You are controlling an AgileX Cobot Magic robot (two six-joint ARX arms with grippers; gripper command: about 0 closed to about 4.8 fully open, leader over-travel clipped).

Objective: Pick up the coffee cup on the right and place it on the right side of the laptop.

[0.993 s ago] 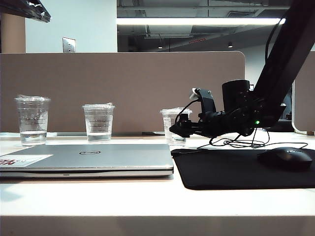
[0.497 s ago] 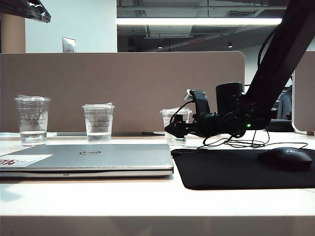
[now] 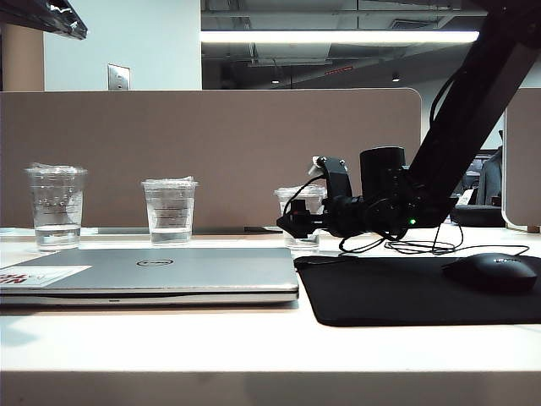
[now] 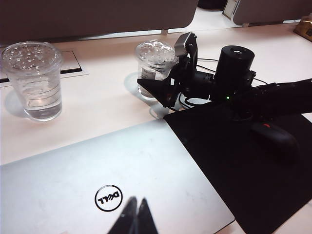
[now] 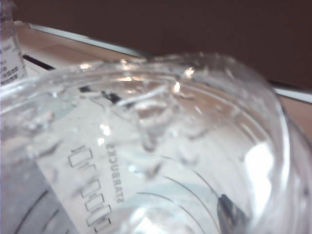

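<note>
You see the clear lidded plastic coffee cup with its white label strip point(image 4: 155, 66) standing behind the black mouse pad point(image 4: 243, 170), right at the wide-open right gripper point(image 4: 158, 90), while the left gripper point(image 4: 135, 217) hangs closed over the silver-grey Dell laptop point(image 4: 97, 180).

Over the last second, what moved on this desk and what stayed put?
The right gripper slid leftward in the exterior view, closing in on the coffee cup with jaws open; nothing is gripped yet. The cup stands where it was behind the mouse pad. The laptop, the two other cups and the mouse have not shifted. The left gripper hangs shut over the laptop.
</note>
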